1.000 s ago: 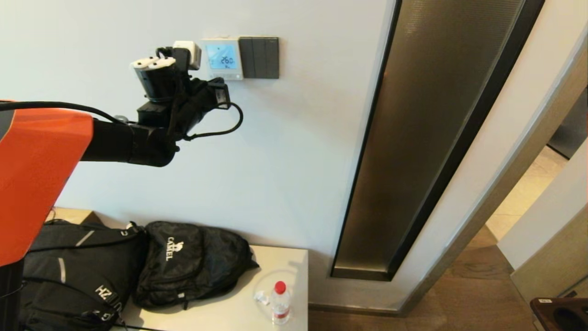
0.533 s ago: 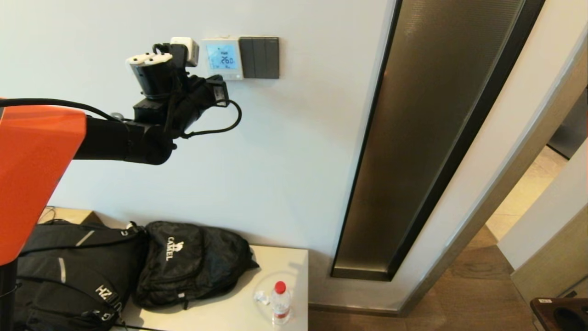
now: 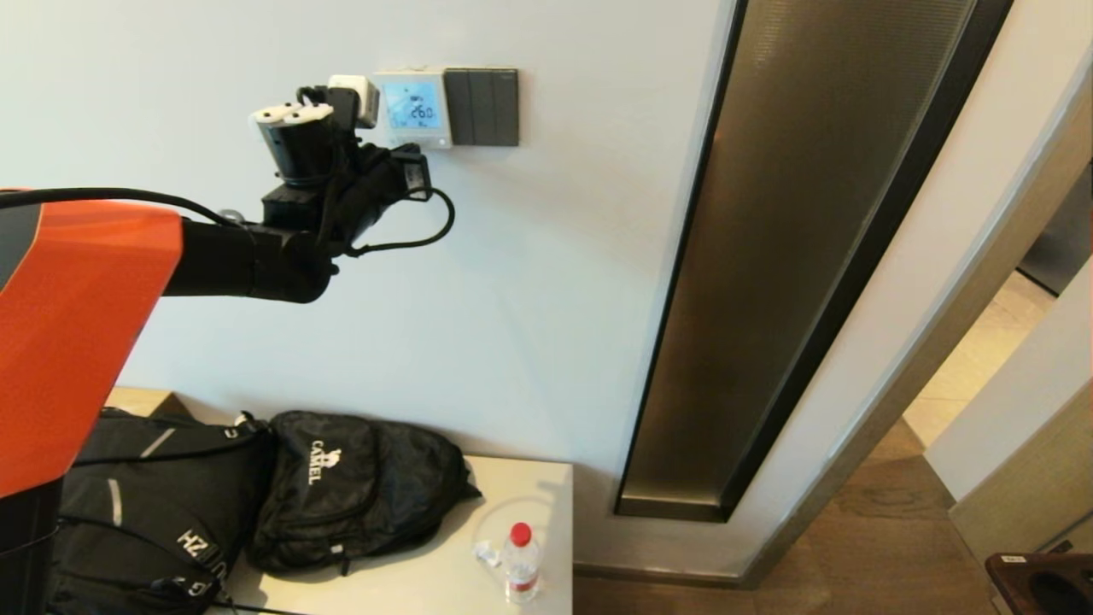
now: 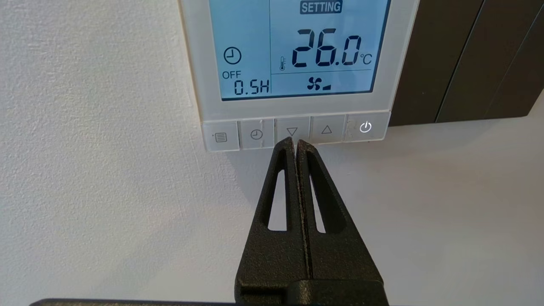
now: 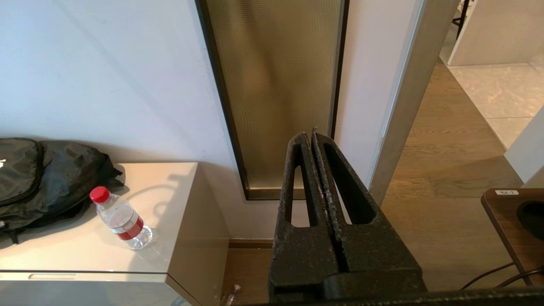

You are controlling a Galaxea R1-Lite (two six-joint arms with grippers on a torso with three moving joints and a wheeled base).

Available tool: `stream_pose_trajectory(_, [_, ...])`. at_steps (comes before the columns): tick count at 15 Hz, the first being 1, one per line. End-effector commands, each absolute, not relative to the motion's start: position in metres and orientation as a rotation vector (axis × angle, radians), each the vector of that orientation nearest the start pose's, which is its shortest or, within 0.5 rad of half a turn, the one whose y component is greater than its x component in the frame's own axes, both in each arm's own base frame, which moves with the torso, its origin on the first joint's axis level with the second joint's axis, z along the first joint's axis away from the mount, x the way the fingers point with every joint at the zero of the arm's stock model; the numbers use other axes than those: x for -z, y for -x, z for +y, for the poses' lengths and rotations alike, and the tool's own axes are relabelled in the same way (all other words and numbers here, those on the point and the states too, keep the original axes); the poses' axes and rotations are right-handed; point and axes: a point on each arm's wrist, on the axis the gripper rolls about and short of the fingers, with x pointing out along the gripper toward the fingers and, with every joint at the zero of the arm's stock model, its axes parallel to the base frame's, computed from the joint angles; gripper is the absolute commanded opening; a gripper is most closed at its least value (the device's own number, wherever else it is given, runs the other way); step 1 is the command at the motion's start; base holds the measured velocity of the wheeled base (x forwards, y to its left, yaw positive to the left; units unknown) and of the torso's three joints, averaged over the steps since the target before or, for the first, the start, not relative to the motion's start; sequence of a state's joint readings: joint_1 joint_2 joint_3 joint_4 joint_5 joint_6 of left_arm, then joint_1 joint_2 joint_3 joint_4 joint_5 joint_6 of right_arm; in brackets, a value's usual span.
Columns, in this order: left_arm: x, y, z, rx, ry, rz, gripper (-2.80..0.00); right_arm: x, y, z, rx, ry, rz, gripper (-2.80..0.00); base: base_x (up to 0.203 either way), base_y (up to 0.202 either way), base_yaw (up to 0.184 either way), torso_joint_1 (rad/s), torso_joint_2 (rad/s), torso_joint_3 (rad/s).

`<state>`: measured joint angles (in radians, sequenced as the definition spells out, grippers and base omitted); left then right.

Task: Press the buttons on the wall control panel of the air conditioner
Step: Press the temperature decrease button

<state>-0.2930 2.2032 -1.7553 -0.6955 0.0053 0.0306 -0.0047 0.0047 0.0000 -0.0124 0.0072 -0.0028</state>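
Left to right, we note: backpacks [image 3: 256, 504] on cabinet [image 3: 444, 581], cut off at frame edge. Left gripper [image 4: 296, 142] clenched empty, tips at down-arrow among buttons [image 4: 293, 132]; contact unclear. Control panel [image 3: 415, 108] on wall, top cropped in wrist view, beside dark switch plate [image 3: 483, 107]. Water bottle [image 3: 521, 564], contents unclear. Right gripper [image 5: 309, 136] clenched, parked low.

Plastic, plaster and cloth, as I see them.
Small square white glossy plastic thermostat [image 4: 293, 63] on matt, finely grained pale wall [image 4: 93, 170]; black rough-textured left tool [image 4: 296, 143]; black cloth backpack [image 3: 359, 491] on smooth beige counter [image 3: 444, 572].
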Motion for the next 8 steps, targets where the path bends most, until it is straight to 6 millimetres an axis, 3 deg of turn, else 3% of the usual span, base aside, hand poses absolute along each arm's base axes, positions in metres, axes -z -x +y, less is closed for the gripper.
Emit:
stream_pose_trajectory(1, [-0.2573, -0.4514, -0.136, 0.281, 0.007, -0.254, -2.8, -0.0766, 0.0223, 0.0003, -0.003, 0.003, -0.008, -2.8, 0.0, 0.0, 0.0, 0.0, 0.0, 0.0])
stream_pose_trajectory(8, [-0.256, -0.4552, -0.1379, 0.282, 0.008, -0.249, -2.8, -0.0766, 0.0223, 0.0003, -0.003, 0.003, -0.008, -2.8, 0.0, 0.0, 0.0, 0.0, 0.0, 0.0])
